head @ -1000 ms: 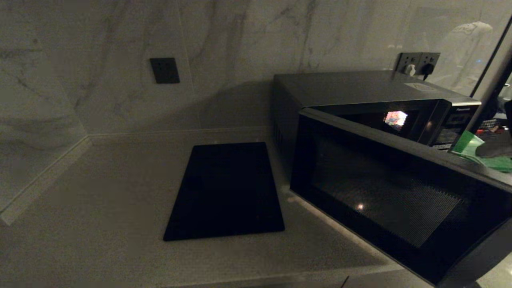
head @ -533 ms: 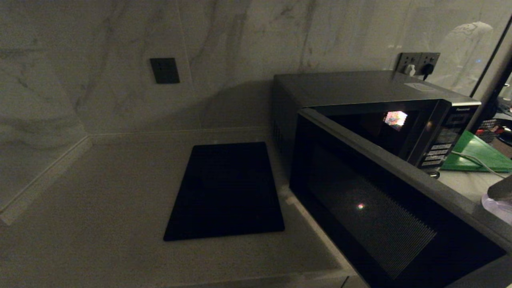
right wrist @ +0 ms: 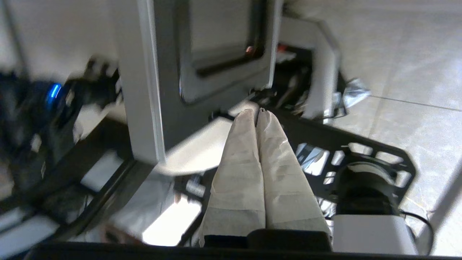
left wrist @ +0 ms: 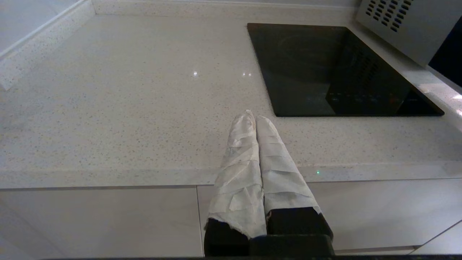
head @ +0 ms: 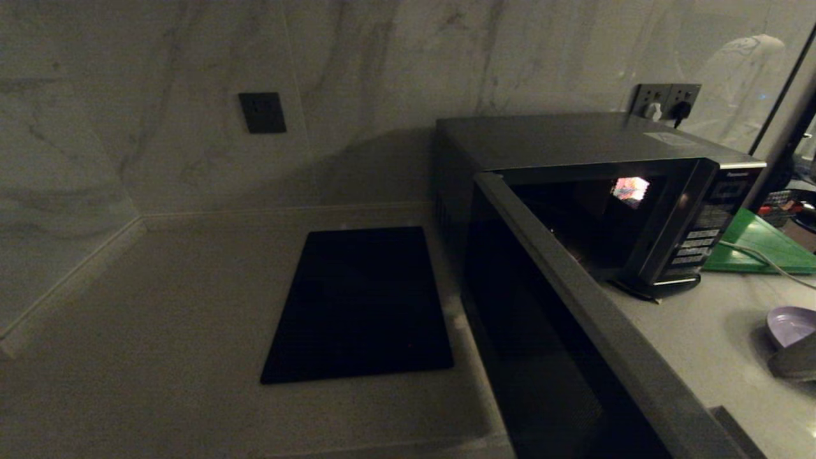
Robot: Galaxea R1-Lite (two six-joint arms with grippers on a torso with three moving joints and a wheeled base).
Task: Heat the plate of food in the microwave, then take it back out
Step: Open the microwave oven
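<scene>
Microwave (head: 593,166) first, as the largest thing on the pale counter (head: 159,299): it stands to the right of the flat black slab (head: 360,306) with its door (head: 574,306) swung wide toward the robot, so the dark cavity (head: 586,223) is exposed. No plate can be made out in the part of the cavity that shows. The plate of food (head: 792,325) sits on the counter well to the right of the oven, at the edge of the head view, below the green board (head: 758,245); the fries on it cannot be made out here.

Judging by this, the door is open but the plate is not yet loaded, or is already back out; which one cannot be told.

The right gripper (right wrist: 258,112) is clenched on nothing, pointing at blurred dark equipment and floor. The left gripper (left wrist: 255,116) is parked over the counter's front edge, wrapped fingers pressed together and empty.
</scene>
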